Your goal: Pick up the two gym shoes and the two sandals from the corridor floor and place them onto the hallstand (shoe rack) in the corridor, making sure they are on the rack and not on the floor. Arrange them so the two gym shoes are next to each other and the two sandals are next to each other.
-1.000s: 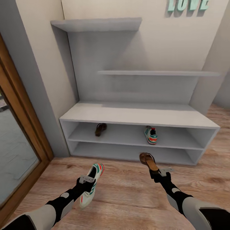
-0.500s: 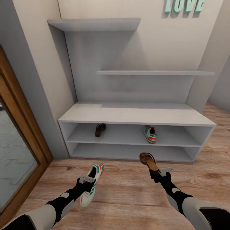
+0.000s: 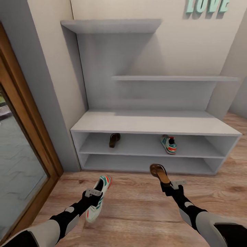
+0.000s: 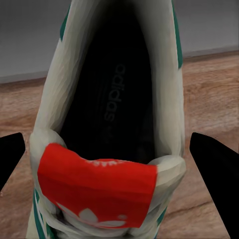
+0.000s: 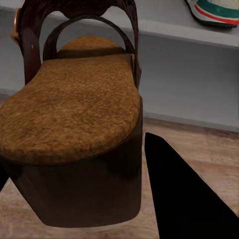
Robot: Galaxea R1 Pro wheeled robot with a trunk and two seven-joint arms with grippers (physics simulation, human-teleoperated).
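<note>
1. The left gripper [image 3: 92, 198] sits at about 7 o'clock in the head view and is clamped on the heel of a sneaker [image 3: 97, 198], whose toe points toward 7 o'clock above the wooden floor [image 3: 137, 212].
2. In the left wrist view that sneaker [image 4: 112, 124] shows its dark inside and a red tongue, with a black finger [image 4: 214, 164] close on each side.
3. The right gripper [image 3: 171, 187] sits at about 5 o'clock and grips the heel end of a brown sandal [image 3: 159, 174], which slants toward 11 o'clock.
4. In the right wrist view the sandal [image 5: 69, 124] shows its tan insole and dark strap, with one black finger [image 5: 184, 199] against its heel.
5. The shoe rack [image 3: 154, 125] stands ahead at 12 o'clock against the wall.
6. On its upper open shelf a second sandal [image 3: 114, 140] lies toward the 11 o'clock side.
7. A second sneaker [image 3: 169, 144] lies on the same shelf toward 1 o'clock, well apart from that sandal.
8. A glass door with a wooden frame [image 3: 34, 137] stands at 9 o'clock.
9. Teal letters [image 3: 207, 5] hang on the wall at 1 o'clock.
</note>
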